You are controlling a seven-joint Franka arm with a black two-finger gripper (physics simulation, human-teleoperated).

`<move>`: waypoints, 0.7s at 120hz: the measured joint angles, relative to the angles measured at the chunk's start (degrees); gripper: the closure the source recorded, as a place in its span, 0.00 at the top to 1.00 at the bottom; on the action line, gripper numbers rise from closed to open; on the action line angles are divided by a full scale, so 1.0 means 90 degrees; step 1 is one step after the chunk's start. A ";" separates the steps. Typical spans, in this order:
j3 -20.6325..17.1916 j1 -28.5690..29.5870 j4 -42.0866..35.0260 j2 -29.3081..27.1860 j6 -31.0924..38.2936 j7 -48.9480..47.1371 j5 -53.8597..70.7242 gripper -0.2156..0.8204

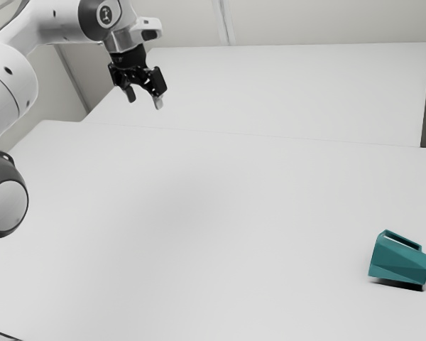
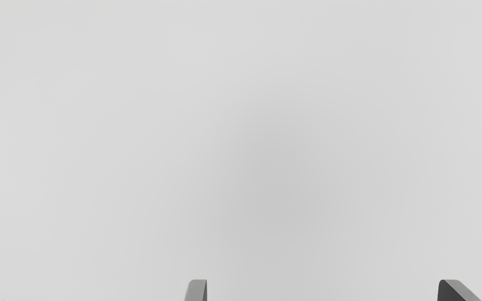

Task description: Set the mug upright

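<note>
Pincer (image 1: 145, 101) hangs well apart from the teal mug (image 1: 400, 262).

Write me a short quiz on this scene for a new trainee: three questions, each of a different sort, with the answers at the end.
1. Multiple choice: How does the mug rest on the table?
a) Upright on its base
b) Upside down on its rim
c) On its side

2. True or false: The claw is open, away from the mug.

3. Fill in the blank: In the exterior view, the mug lies nearer the view's ____ edge than the claw does (left or right).

Key: 1. c; 2. true; 3. right
</note>
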 joint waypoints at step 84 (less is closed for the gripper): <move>-0.0384 -0.1132 -0.3891 -0.1661 0.1813 -0.0238 -0.2673 0.79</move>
